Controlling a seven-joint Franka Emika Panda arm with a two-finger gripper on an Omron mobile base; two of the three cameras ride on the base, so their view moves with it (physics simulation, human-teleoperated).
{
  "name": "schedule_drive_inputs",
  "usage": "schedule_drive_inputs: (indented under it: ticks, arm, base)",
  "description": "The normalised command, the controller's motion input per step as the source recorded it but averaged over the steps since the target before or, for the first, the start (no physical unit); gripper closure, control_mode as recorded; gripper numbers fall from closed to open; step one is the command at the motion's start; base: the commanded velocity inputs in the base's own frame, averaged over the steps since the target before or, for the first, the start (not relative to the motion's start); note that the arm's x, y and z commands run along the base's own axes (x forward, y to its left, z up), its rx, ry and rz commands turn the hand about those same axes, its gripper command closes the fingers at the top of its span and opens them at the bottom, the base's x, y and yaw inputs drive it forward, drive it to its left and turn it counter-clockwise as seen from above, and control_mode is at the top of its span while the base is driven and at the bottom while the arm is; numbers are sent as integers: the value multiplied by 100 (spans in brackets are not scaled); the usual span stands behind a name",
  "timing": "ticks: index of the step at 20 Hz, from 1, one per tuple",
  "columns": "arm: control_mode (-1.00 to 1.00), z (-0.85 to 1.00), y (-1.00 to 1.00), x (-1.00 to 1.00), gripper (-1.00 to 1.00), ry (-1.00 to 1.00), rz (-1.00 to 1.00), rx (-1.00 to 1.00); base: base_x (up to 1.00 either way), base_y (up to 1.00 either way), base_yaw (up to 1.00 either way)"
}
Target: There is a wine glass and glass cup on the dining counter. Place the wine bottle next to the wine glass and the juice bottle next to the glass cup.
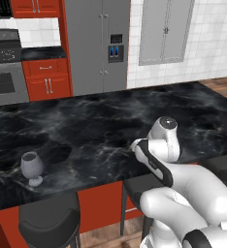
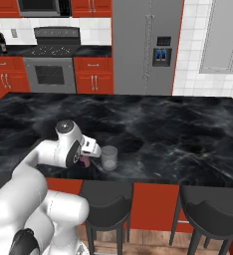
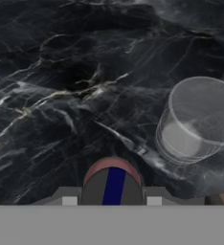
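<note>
My gripper is shut on the juice bottle, a small pink-red bottle with a dark blue cap seen from above between the fingertips. In the right base view the gripper holds the bottle low over the dining counter, close to its near edge and just left of the glass cup. The cup is a short clear tumbler, standing upright and apart from the bottle. The wine glass stands near the counter's front left. The wine bottle is out of view.
Dark bar stools stand against the counter's near side. Beyond the counter are a grey fridge, a stove and red cabinets. My own arm blocks the counter's near right in the left base view.
</note>
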Motion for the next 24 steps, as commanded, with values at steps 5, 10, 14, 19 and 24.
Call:
schedule_drive_inputs:
  ticks: [5, 10, 14, 19, 24]
  arm:
    - [-100, -26, -1, 3, 100, -1, 0, 0]
    - [-100, -26, -2, 0, -100, -4, 0, 0]
    - [-100, -36, 0, 0, -100, -5, 0, -3]
    - [-100, -31, 0, 0, -100, -7, 0, -2]
    - [-100, -25, 0, 0, -100, -8, 0, -1]
  base:
    - [0, 0, 0]
    - [0, 0, 0]
    - [0, 0, 0]
    - [0, 0, 0]
    - [0, 0, 0]
